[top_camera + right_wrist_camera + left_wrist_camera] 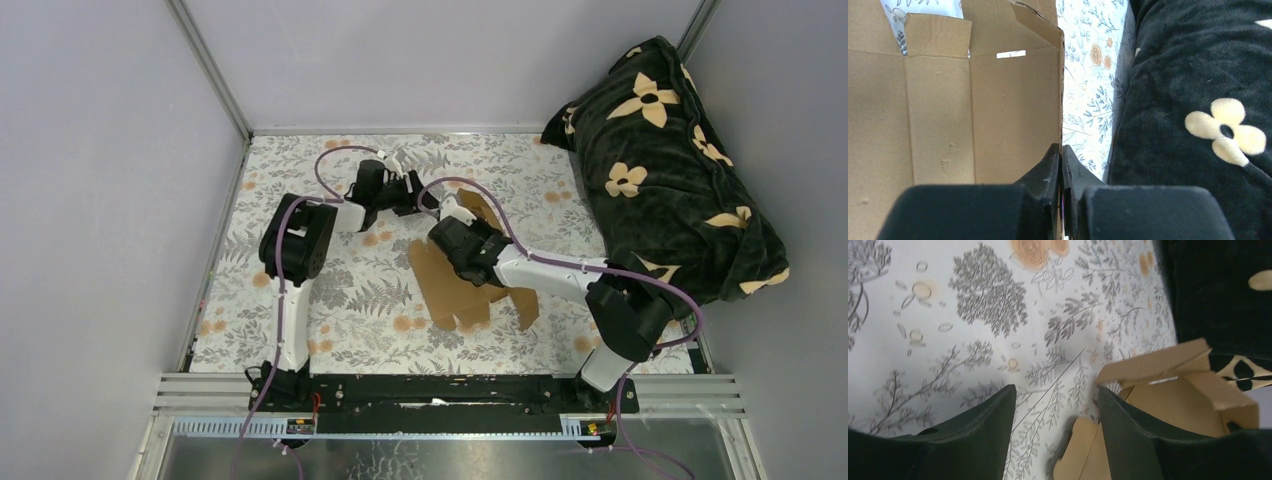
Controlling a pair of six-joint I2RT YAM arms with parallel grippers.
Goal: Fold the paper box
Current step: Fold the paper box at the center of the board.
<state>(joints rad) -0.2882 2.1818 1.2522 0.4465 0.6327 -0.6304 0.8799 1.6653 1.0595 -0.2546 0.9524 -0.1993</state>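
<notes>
The paper box (452, 290) is a brown cardboard sheet lying flat on the floral table cover, with its far panels lifted (482, 206). In the right wrist view my right gripper (1061, 155) is shut on the upright edge of one raised panel of the paper box (948, 100); a slot and a short flap show near the top. My left gripper (1055, 402) is open just left of the box's raised end (1178, 395). A low flap corner lies beneath the gap, and its right finger (1118, 425) stands against the cardboard. From above, the left gripper (425, 198) and right gripper (460, 222) are close together.
A black blanket with cream flowers (660, 170) is heaped at the right back corner, close to the box's far end (1198, 100). Grey walls and metal frame rails (215, 80) enclose the table. Purple cables run along both arms.
</notes>
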